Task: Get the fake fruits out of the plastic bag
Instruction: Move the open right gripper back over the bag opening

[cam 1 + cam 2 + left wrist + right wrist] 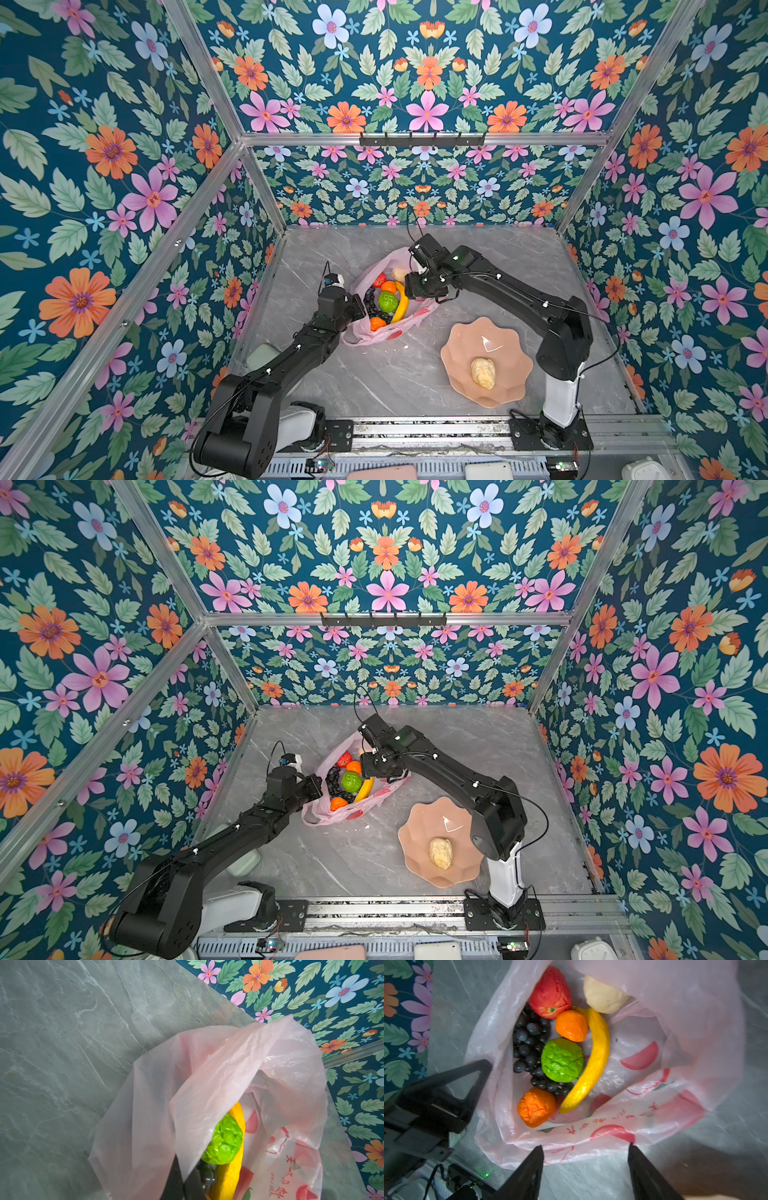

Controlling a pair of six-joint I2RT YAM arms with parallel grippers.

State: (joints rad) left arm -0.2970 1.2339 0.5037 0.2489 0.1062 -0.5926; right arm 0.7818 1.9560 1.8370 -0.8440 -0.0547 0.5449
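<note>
Worktop (pixel 374 374) carried the plastic bag (pixel 368 332), fake fruits (pixel 562 1059) inside. Left tool (pixel 184 1180) pinched its flimsy nine-o'clock rim; right tool (pixel 583 1147) hung open at three o'clock. Fruits judged light, rigid; take banana (pixel 599 1049) mid-length.

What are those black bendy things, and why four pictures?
Those are two robot arms with pinchers called grippers. Two pictures look down from above; two come from cameras on the arms' wrists. On the grey table lie a pink plastic bag and a pink plate. The left gripper pinches the bag's edge. The right gripper hangs open and empty over it. Inside are toy fruits: banana, grapes, two oranges, a green fruit, a red fruit, a cream lump. Another cream lump sits on the plate.
</note>
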